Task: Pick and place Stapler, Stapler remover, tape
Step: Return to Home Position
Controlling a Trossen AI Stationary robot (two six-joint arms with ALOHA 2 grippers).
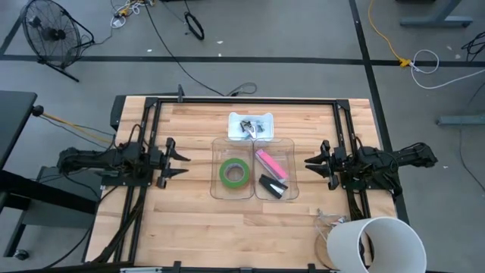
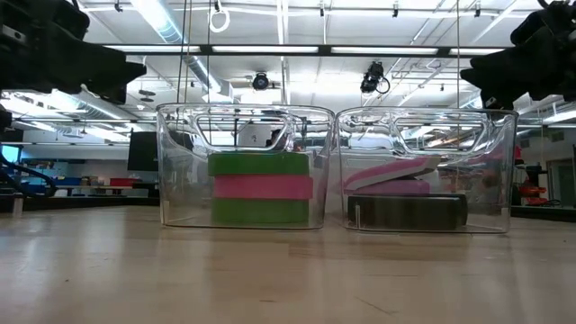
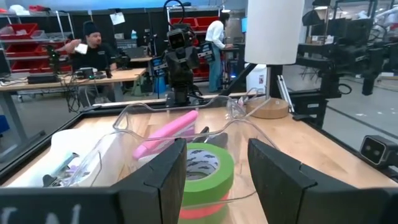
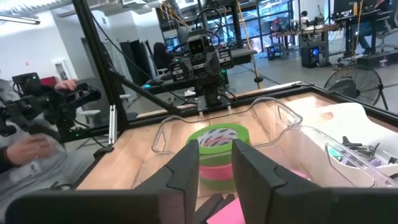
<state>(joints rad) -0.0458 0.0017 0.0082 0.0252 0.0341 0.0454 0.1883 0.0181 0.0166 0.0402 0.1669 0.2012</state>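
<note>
Two clear bins stand side by side at the table's middle. The left bin (image 1: 232, 176) holds a green tape roll (image 1: 235, 173), which in the low view (image 2: 261, 187) rests on a pink roll. The right bin (image 1: 276, 174) holds a pink stapler (image 1: 270, 163) and a black stapler remover (image 1: 273, 187). My left gripper (image 1: 178, 161) is open and empty, just left of the bins. My right gripper (image 1: 312, 164) is open and empty, just right of them. Both point at the bins, and the tape shows between the fingers in each wrist view (image 3: 208, 171) (image 4: 217, 138).
A white tray (image 1: 251, 126) with small metal items sits just beyond the bins. A tall white cylinder (image 1: 379, 243) on a wooden base stands at the near right corner. A black frame runs round the table edges. People are in the room beyond (image 3: 90, 46).
</note>
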